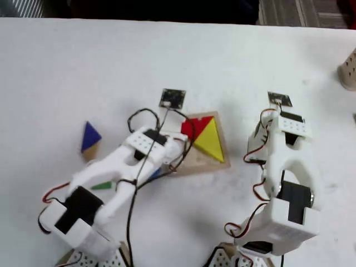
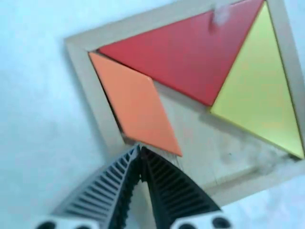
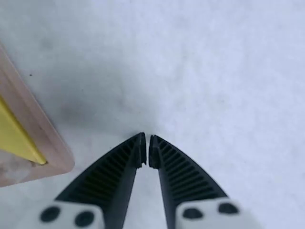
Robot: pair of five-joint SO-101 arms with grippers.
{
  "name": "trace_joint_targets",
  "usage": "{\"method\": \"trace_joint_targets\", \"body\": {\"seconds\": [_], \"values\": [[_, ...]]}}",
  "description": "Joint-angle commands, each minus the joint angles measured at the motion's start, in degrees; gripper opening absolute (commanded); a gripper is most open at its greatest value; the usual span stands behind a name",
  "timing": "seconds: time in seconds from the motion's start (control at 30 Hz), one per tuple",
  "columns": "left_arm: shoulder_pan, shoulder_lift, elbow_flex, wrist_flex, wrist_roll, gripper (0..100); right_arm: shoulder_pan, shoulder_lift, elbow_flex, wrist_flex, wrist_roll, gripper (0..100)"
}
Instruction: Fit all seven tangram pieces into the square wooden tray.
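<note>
Risk: left claw [image 2: 140,151], shut and empty, tip at the orange parallelogram [image 2: 138,107] corner by the tray [image 2: 81,71] rim. A push could skew the piece or jam it against the red triangle [image 2: 190,52]. The left arm [image 1: 119,167] is stretched low over the tray, mid-frame in the high view. Right claw [image 3: 147,143] shut, empty, over bare bench [image 3: 214,57]. Blue triangle [image 1: 90,135] loose at left.

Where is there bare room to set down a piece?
Inside the tray, bare floor lies between the orange parallelogram, the red triangle, the yellow triangle and the rim by the left tool. The table strip between tray and right arm is free. Crowded: the left arm covers the tray's orange side.
</note>
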Motion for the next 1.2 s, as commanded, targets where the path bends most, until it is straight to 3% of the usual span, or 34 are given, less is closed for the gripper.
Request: {"method": "trace_joint_targets", "body": {"seconds": [0.0, 0.13, 0.27, 0.4, 0.73, 1.17], "values": [[-1.45, -0.66, -3.87, 4.57, -0.53, 2, -0.84, -2.07, -0.18, -0.84, 0.97, 1.8], [-1.63, -0.66, -6.07, 7.82, -0.26, 2, -0.84, -2.07, -0.09, -1.27, 0.97, 1.8], [-0.84, -0.66, -7.47, 5.98, 0.0, 2, -0.84, -2.07, -0.09, -1.27, 0.88, 1.8], [2.86, -0.4, -7.03, -1.85, 4.92, 2, -1.01, -2.07, -0.09, -1.36, 0.88, 1.8], [5.67, -0.04, 1.32, -24.53, 5.54, 2, -1.45, -2.07, 0.44, -1.45, 1.14, 1.8], [0.57, -0.48, 2.29, -15.47, 5.45, 2, -1.45, -2.07, 0.44, -1.45, 1.23, 1.8]]}}
